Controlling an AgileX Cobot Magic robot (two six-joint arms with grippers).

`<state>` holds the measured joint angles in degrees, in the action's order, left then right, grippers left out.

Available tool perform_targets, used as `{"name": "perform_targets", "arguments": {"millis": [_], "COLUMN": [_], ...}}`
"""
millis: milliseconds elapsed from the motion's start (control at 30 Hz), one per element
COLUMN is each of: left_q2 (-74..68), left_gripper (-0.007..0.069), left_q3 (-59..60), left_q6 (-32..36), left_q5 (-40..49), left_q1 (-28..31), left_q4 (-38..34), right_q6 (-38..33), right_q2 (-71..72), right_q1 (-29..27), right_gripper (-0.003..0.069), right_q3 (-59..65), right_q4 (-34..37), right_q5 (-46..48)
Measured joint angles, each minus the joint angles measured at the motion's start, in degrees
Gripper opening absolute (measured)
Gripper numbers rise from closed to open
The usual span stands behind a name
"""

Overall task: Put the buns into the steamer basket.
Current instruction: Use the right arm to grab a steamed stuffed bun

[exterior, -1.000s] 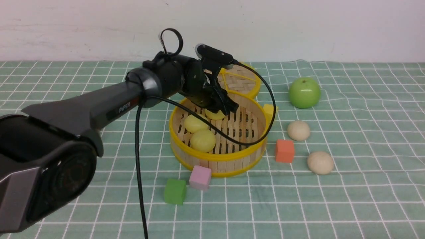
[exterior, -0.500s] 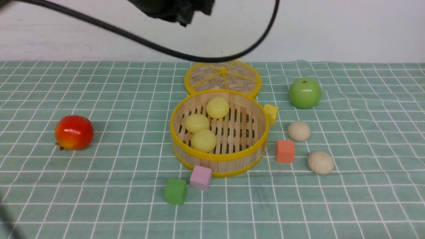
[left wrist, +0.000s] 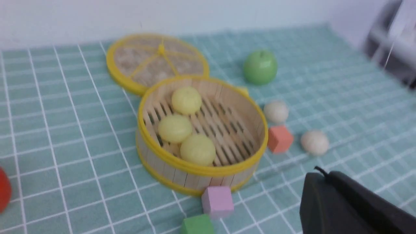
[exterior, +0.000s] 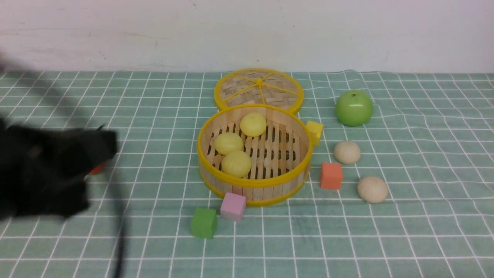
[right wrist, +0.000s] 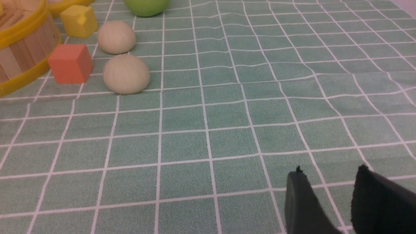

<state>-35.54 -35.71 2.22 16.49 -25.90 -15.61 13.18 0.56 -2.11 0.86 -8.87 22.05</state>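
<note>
My closed left jaws point(left wrist: 320, 174) are holding nothing. Three pale-yellow buns point(exterior: 236, 164) are resting in the steamer basket point(exterior: 254, 180). Two beige buns point(exterior: 347, 152) are lying outside, right; reaching low risks knocking the orange cube point(exterior: 331, 175). My right jaws point(right wrist: 328, 169) are standing open.

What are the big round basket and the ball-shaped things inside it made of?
The basket looks like matte light wood, judging by its visible grain and slats. The yellow buns look smooth and soft-sheened, perhaps foam or rubber; I can't tell which.
</note>
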Motion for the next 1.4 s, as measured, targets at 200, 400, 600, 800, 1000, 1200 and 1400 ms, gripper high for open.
{"name": "perform_targets", "arguments": {"millis": [200, 400, 600, 800, 1000, 1200, 1400], "left_q2": [14.7, 19.57, 19.57, 19.57, 19.57, 19.57, 19.57], "left_gripper": [-0.0014, -0.0014, -0.0014, -0.0014, -0.0014, -0.0014, -0.0014], "left_q3": [14.53, 19.26, 19.48, 19.48, 19.48, 19.48, 19.48], "left_q6": [0.0, -0.05, -0.05, -0.05, -0.05, -0.05, -0.05], "left_q5": [-8.27, -10.53, -9.6, -9.42, -9.36, -9.36, -9.36], "left_q1": [0.0, 0.0, 0.0, 0.0, 0.0, 0.0, 0.0], "left_q4": [-0.8, -1.51, -1.51, -1.51, -1.51, -1.51, -1.51], "right_q6": [0.0, 0.0, 9.46, 19.98, 24.26, 35.4, 33.94], "right_q2": [0.0, 0.0, 0.0, 0.0, 0.0, -5.39, -35.26], "right_q1": [0.0, 0.0, 0.0, 0.0, 0.0, 0.31, 12.95], "right_gripper": [0.024, 0.024, 0.024, 0.024, 0.024, 0.0226, 0.0197], "right_q3": [0.0, 0.07, 0.59, 0.59, 0.59, -5.96, -29.49], "right_q4": [0.0, -4.02, -0.52, 2.42, 2.41, -7.52, -23.22], "right_q5": [0.0, -0.47, -9.79, -22.53, -32.09, -24.26, -0.8]}}
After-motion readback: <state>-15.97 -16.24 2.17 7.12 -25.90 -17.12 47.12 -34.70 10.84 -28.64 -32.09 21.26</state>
